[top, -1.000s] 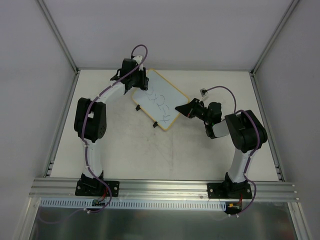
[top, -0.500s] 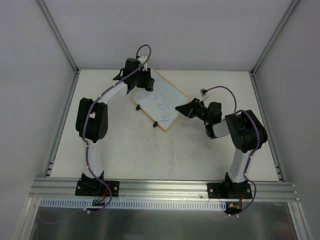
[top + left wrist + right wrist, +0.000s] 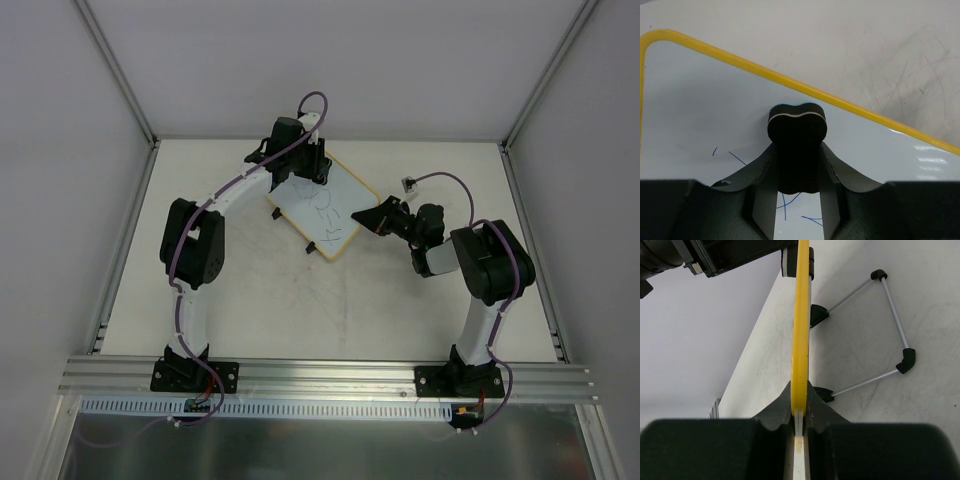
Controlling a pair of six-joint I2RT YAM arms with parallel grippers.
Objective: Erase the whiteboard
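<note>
Starting at your left claw [image 3: 797, 152]: its fingers are closed on the black eraser [image 3: 797, 120], which stands between them with its far end over the whiteboard [image 3: 700, 100]. You cannot tell whether the eraser touches. Blue scribbles [image 3: 737, 159] show on the board left of the claw and under it, and the yellow frame [image 3: 805, 90] runs past just beyond the eraser.

Your right claw [image 3: 800, 412] is clamped on the board's right edge, with the frame edge-on between its fingers. Two black clips [image 3: 818, 315] sit on that frame, and thin wire legs [image 3: 890, 305] run from them over the surface [image 3: 920, 405].

From above, the board lies at an angle in the far middle of the surface. Your left claw is over its far part and your right claw is at its right corner.
</note>
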